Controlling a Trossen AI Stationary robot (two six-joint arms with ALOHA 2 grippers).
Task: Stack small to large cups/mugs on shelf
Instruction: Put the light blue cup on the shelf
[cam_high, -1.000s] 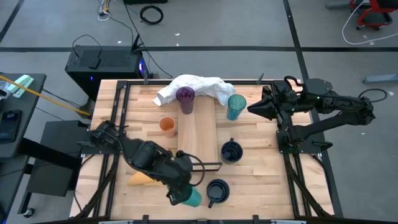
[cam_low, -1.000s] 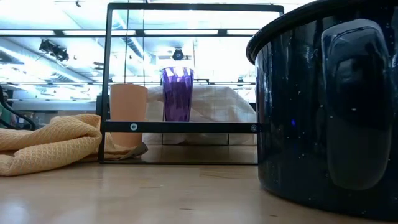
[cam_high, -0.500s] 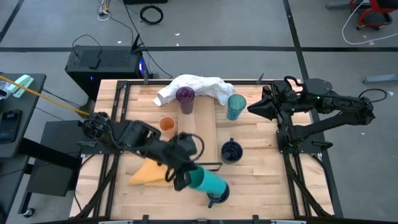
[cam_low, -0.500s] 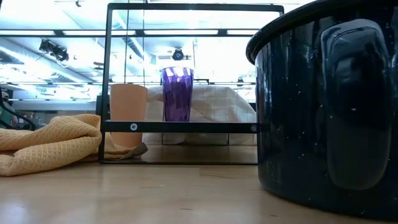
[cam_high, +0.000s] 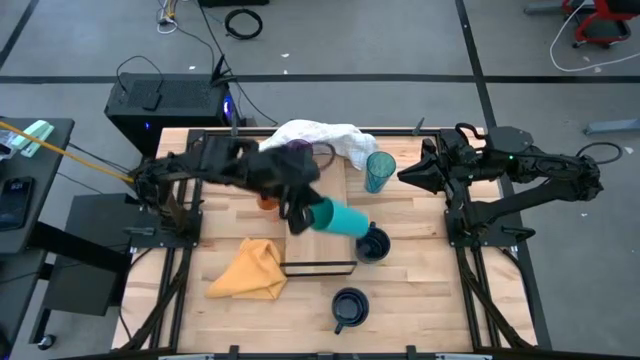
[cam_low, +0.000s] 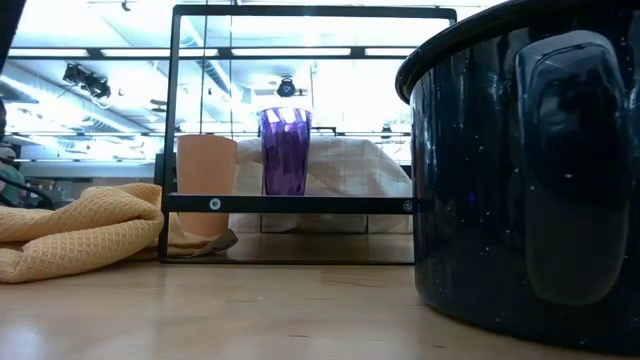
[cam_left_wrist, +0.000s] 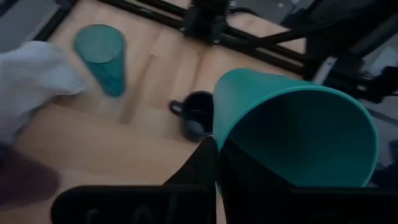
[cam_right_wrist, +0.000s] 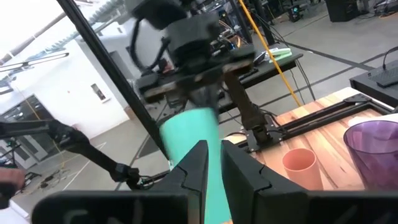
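Holding: my left gripper (cam_high: 300, 215) pinches the tall teal cup (cam_high: 340, 218), lifted above the shelf (cam_high: 325, 195).
Right gripper (cam_high: 405, 175): parked beside teal tumbler (cam_high: 379, 170); finger state unclear.

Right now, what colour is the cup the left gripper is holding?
Teal. The cup held by the left gripper shows best in the left wrist view.

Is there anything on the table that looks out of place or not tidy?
Yes. A white cloth lies crumpled at the far end of the shelf, behind the purple tumbler, and a yellow cloth sits bunched near the front.
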